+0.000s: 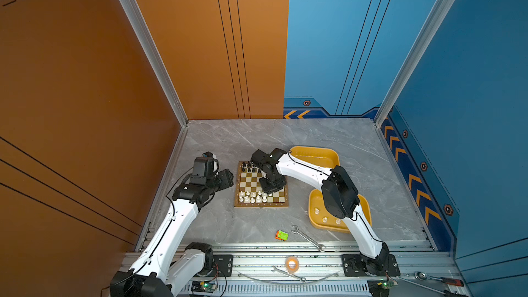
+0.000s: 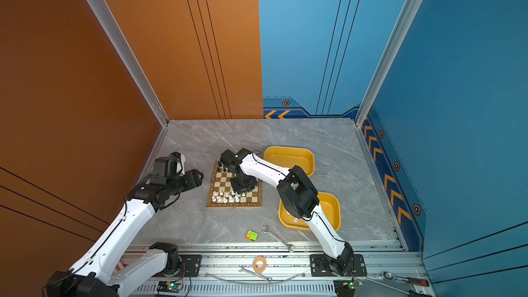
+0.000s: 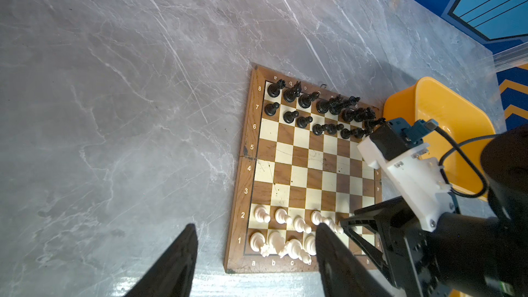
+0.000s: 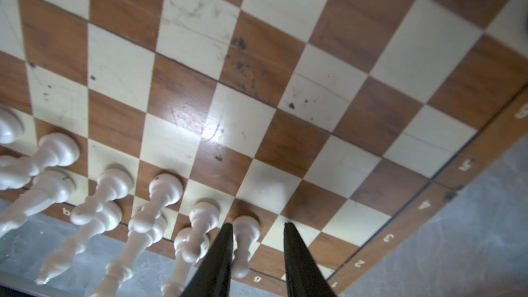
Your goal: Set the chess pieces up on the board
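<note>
My right hand point(image 4: 257, 224) is narrowly parted, a white pawn point(image 4: 243, 250) upright between the jaws on the board point(image 4: 285, 144). Light, glossy, tippy, I judge: pinch its slim stem. My left hand point(image 3: 255, 225) hangs wide, empty.

Orange wall point(image 1: 85, 81) left, blue wall point(image 1: 471, 81) right; grey marbled tabletop point(image 1: 257, 138); aluminium corner posts point(image 1: 148, 47); even light.

Board point(image 3: 243, 190) border — white 1 to 8; letters a, b, c, h.
</note>
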Motion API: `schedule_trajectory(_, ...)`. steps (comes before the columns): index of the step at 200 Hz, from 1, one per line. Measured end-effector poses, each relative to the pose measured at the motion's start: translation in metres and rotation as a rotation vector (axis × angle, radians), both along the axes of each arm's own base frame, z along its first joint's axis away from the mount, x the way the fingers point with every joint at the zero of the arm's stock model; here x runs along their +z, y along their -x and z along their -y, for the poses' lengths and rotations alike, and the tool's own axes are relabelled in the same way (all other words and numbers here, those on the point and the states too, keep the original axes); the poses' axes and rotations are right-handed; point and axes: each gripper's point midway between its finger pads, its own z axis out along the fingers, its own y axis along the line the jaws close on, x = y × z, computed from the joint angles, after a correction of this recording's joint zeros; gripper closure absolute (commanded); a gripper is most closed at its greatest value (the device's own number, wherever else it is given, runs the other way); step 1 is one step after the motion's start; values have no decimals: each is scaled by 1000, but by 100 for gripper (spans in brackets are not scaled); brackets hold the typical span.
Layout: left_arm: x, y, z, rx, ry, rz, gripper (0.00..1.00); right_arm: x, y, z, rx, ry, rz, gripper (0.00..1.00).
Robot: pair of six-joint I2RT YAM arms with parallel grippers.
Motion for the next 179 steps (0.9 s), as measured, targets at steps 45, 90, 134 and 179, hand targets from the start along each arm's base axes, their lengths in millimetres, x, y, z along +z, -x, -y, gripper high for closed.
schedule_trajectory(45, 1, -6, 2, -7, 9, 13, 33, 10, -16, 1, -16, -27, 25, 64)
schedule_trajectory(90, 12, -16, 5, -16, 11, 40, 33, 17, -30, 7, -31, -43, 42, 64)
schedule_trajectory(134, 16, -27, 8, -21, 20, 59, 33, 43, -32, 27, -56, -58, 80, 66)
schedule_trajectory(179, 17, -56, 41, -105, 15, 52, 33, 96, -14, 95, -138, -50, 174, 66)
